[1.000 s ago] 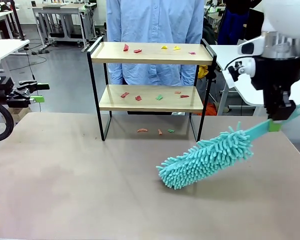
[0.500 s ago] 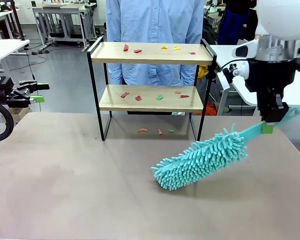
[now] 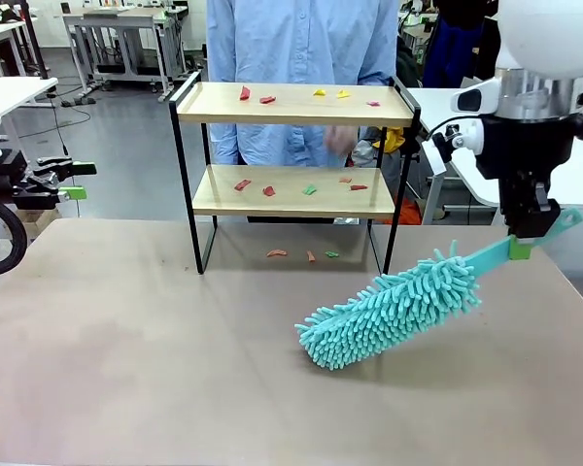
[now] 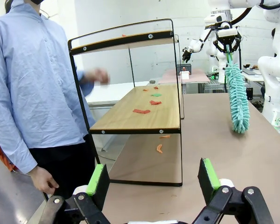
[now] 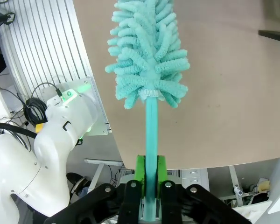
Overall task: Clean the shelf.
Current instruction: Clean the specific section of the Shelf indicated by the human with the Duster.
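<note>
The shelf (image 3: pixel 291 103) stands at the table's far side, a two-tier rack with wooden boards (image 4: pixel 135 116) in a black frame. Small red, yellow and green scraps (image 3: pixel 269 191) lie on both boards and on the table beneath (image 3: pixel 277 253). My right gripper (image 3: pixel 521 245) is shut on the handle of a teal fluffy duster (image 3: pixel 389 309), whose head slants down to the table right of the shelf. In the right wrist view the green pads (image 5: pixel 140 170) clamp the handle of the duster (image 5: pixel 147 56). My left gripper (image 3: pixel 78 181) hangs open at the far left, its fingers (image 4: pixel 99 179) wide apart and empty.
A person in a light blue shirt (image 3: pixel 301 39) stands behind the shelf, one blurred hand (image 3: pixel 342 141) raised between the two boards. The brown table (image 3: pixel 126 340) spreads wide in front of the shelf. Other white tables and robots stand around.
The right gripper has shifted the duster a little left and down. The person's hand has come up behind the shelf. The left gripper has stayed still.
</note>
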`<state>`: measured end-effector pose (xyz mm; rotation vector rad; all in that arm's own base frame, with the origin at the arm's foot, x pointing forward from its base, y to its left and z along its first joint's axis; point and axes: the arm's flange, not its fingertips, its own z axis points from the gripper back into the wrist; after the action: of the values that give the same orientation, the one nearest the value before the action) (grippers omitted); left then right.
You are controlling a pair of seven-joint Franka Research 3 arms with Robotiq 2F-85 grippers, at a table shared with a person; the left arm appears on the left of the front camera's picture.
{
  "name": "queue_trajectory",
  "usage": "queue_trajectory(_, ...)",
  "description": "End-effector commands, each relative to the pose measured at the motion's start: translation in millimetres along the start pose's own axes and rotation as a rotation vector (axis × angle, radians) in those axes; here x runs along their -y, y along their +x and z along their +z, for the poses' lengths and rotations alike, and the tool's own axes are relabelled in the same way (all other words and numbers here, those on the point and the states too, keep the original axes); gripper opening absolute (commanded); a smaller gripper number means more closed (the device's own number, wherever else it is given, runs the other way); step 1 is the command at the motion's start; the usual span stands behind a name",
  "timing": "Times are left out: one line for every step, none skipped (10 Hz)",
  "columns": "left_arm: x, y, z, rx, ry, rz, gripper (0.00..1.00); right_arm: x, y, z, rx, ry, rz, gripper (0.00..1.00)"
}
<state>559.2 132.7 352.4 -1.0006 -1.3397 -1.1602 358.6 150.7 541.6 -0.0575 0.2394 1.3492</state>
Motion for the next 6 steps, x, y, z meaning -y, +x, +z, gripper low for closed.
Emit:
queue_trajectory(2.1,2.4,-0.5,0.004,0.001,-0.012,1.00,-0.9,-4.3,1.7,-0.005,-0.008,0.004,0.13)
queue_trajectory(2.1,2.4,-0.5,0.004,0.001,-0.012,1.00,-0.9,-4.3,1.7,-0.005,-0.008,0.004,0.13)
queue_trajectory(2.1,2.4,-0.5,0.004,0.001,-0.012,1.00,-0.9,-4.3,1.7,-0.005,-0.008,0.004,0.13)
queue_trajectory(2.1,2.4,-0.5,0.004,0.001,-0.012,1.00,-0.9,-4.3,1.7,-0.005,-0.008,0.004,0.13)
queue_trajectory(2.1,2.4,-0.5,0.004,0.001,-0.012,1.00,-0.9,-4.3,1.7,-0.005,-0.008,0.004,0.13)
queue_trajectory(2.1,2.4,-0.5,0.004,0.001,-0.012,1.00,-0.9,-4.3,1.7,-0.005,-0.008,0.004,0.13)
